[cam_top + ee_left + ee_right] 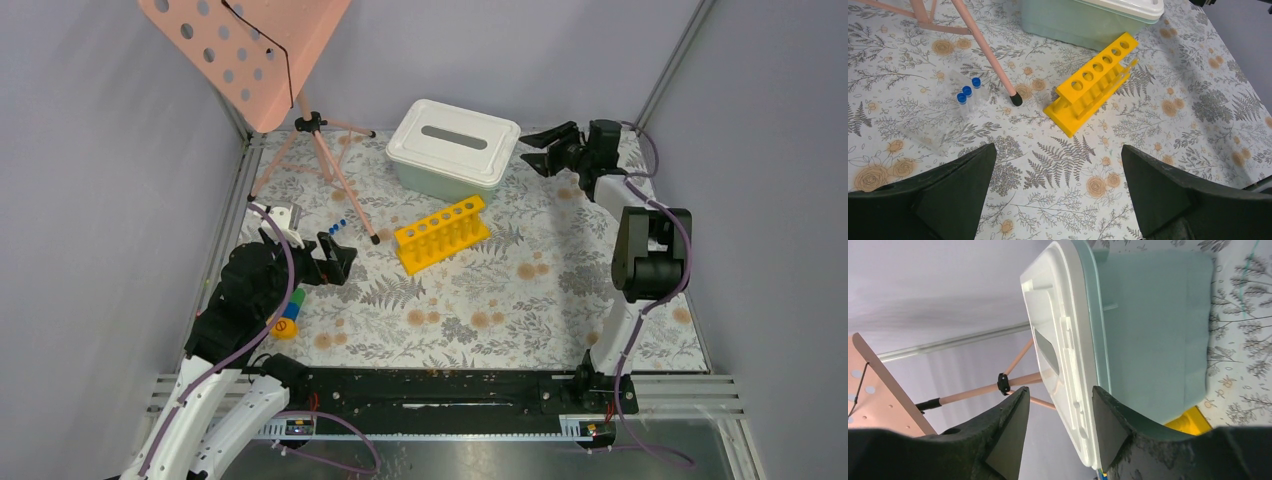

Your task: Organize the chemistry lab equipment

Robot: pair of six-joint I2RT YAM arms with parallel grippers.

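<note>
Rack (1095,85) of smooth yellow plastic bears a row of round holes.

The left arm (245,285) hides most of the block stack (287,322). From above, the tubes (338,226) show only as blue specks. The left wrist view's top edge cuts off the bin (1073,25).

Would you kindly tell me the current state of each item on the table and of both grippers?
Rack: upright, all holes empty.
Tubes: capped, on the table, outside the rack.
Box: closed, lid on.
Pink stand: upright on its tripod.
Block stack: lying on its side.
Left gripper: open, empty.
Right gripper: open, empty, facing the lid's edge.
</note>
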